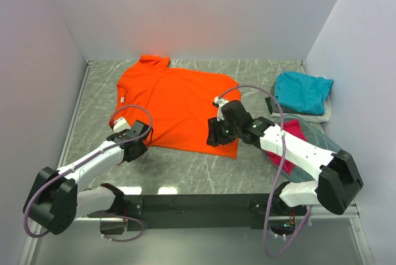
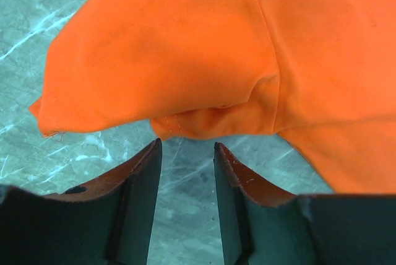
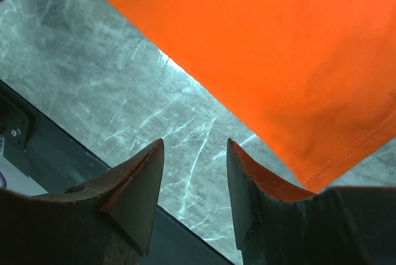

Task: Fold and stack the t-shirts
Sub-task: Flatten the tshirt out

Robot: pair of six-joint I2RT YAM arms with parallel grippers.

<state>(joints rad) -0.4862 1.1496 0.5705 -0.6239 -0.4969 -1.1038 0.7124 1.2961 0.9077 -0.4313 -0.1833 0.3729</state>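
Observation:
A bright orange t-shirt [image 1: 176, 101] lies spread flat on the marble table, collar toward the left. My left gripper [image 1: 137, 144] is open and empty just short of the shirt's near-left sleeve [image 2: 154, 73]; its fingertips [image 2: 154, 150] stop short of the sleeve's edge. My right gripper [image 1: 214, 135] is open and empty over bare table beside the shirt's near-right hem corner [image 3: 322, 172]. A folded teal t-shirt [image 1: 303, 91] lies on a pale whitish one [image 1: 312, 116] at the back right. A magenta-pink t-shirt [image 1: 292, 134] lies in the tub.
A clear bluish plastic tub [image 1: 325, 143] stands at the right, partly under my right arm. Grey walls close the table on three sides. The black base rail [image 1: 198, 203] runs along the near edge and shows in the right wrist view [image 3: 49, 153].

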